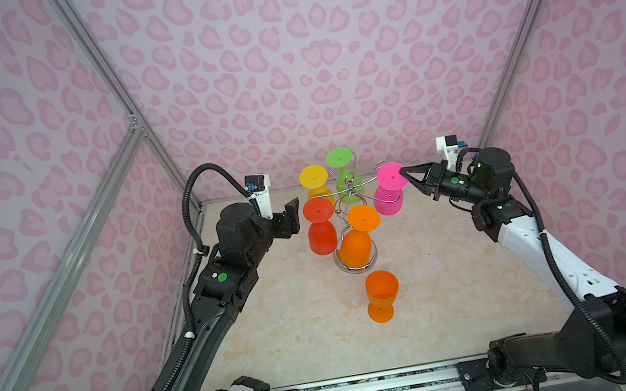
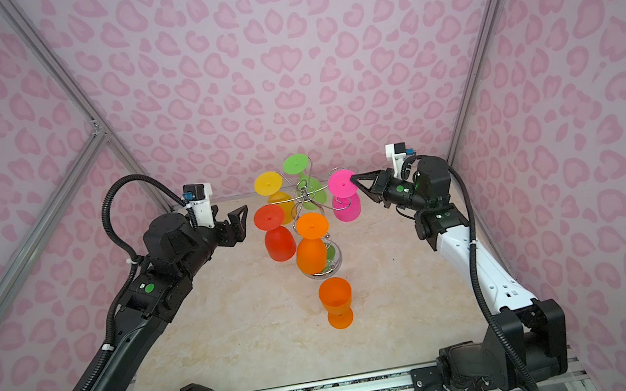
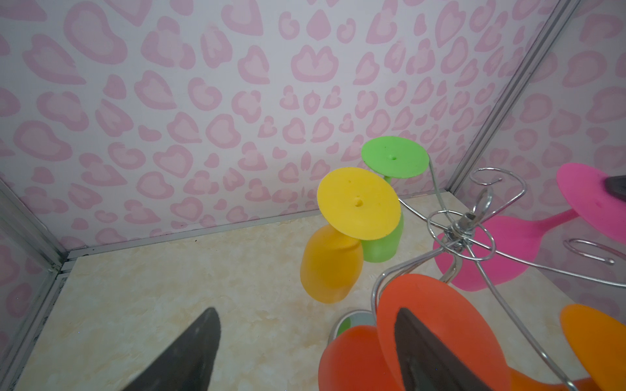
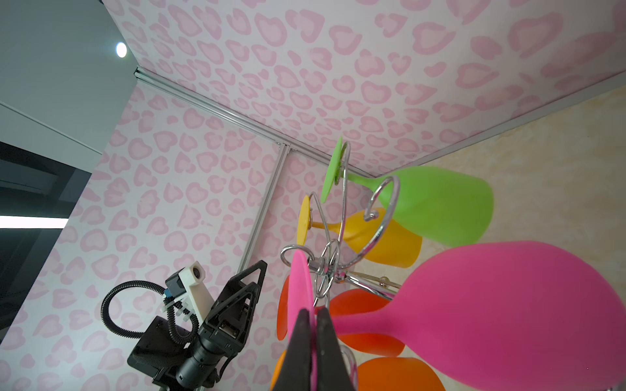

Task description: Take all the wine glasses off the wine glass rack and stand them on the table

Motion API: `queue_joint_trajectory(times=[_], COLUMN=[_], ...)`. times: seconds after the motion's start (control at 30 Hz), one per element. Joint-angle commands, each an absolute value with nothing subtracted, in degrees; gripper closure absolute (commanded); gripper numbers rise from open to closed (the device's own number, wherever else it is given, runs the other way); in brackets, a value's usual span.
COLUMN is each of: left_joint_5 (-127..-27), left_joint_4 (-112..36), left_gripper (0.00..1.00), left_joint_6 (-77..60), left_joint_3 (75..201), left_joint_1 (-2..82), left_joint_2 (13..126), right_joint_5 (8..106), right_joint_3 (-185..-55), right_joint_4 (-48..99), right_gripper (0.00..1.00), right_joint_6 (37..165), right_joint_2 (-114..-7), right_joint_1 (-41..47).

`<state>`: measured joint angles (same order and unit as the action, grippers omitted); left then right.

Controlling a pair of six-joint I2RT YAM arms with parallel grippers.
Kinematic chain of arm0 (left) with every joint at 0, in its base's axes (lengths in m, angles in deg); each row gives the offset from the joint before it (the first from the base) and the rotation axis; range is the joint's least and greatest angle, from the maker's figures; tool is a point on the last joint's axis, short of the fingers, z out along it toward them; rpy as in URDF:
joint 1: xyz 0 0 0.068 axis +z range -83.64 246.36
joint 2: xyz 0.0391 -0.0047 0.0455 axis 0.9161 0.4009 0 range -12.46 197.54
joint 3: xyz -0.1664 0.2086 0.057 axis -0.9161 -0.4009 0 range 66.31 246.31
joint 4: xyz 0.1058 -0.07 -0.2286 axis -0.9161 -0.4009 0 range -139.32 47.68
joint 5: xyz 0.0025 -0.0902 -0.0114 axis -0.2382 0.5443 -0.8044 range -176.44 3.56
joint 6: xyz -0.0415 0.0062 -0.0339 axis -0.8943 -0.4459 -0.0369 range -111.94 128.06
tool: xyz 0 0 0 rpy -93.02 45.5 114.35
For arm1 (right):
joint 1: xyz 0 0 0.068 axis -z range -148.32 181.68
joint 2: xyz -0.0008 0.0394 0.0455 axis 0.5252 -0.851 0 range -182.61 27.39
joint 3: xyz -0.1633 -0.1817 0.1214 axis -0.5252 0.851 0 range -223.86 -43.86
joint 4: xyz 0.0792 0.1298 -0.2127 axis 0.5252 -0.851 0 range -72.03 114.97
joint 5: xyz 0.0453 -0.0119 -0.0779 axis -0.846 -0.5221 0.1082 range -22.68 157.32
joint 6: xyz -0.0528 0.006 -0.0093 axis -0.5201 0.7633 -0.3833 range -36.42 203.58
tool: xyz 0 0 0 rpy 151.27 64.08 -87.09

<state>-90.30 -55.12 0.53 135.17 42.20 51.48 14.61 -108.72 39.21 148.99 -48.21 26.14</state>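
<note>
Pink wine glass (image 1: 387,200) hangs bowl-down on the wine glass rack (image 1: 349,190), stem upright; the right end effector (image 1: 406,175), nearer, pinches its foot rim from the right (left end effector (image 1: 293,218) spread, empty).

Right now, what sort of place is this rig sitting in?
Looks like an enclosed robot test cell, not a real kitchen: pink patterned wall panels in aluminium framing, a marble-look tabletop, and a wine glass rack as the staged prop.
</note>
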Motion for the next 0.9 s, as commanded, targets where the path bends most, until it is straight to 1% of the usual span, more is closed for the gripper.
queue_joint_trajectory(times=[0.0, 0.13, 0.3, 0.47, 0.63, 0.77, 0.87], left_joint_5=[-89.6, -88.3, -80.7, -66.1, -48.2, -38.7, -34.1], left_joint_4=[-53.4, -52.9, -49.2, -41.5, -24.8, -12.3, -3.7], left_gripper=[0.18, 0.18, 0.17, 0.17, 0.16, 0.16, 0.16], left_joint_6=[0.2, -0.6, -3.1, -9.2, -21.2, -29.9, -36.1], left_joint_3=[134.9, 135.1, 135.4, 135.9, 135.1, 135.9, 136.5], left_joint_1=[42.3, 42.3, 42.4, 43.6, 45.9, 46.1, 46.0], left_joint_2=[51.6, 51.5, 50.7, 52.0, 56.4, 61.2, 64.5], right_joint_5=[13.4, 12.9, 12.7, 15.6, 17.5, 18.8, 19.4], right_joint_3=[-107.8, -106.0, -105.8, -110.1, -111.9, -112.4, -113.3], right_joint_4=[41.5, 40.1, 39.0, 37.3, 45.3, 54.0, 57.4], right_gripper=[1.0, 1.0, 1.0, 1.0, 1.0, 1.0, 1.0], right_joint_6=[149.0, 148.7, 148.5, 145.8, 148.1, 152.0, 152.5], right_joint_2=[-46.3, -42.9, -38.0, -33.0, -30.1, -30.2, -31.9], right_joint_1=[27.9, 31.8, 36.1, 36.7, 36.2, 32.8, 28.3])
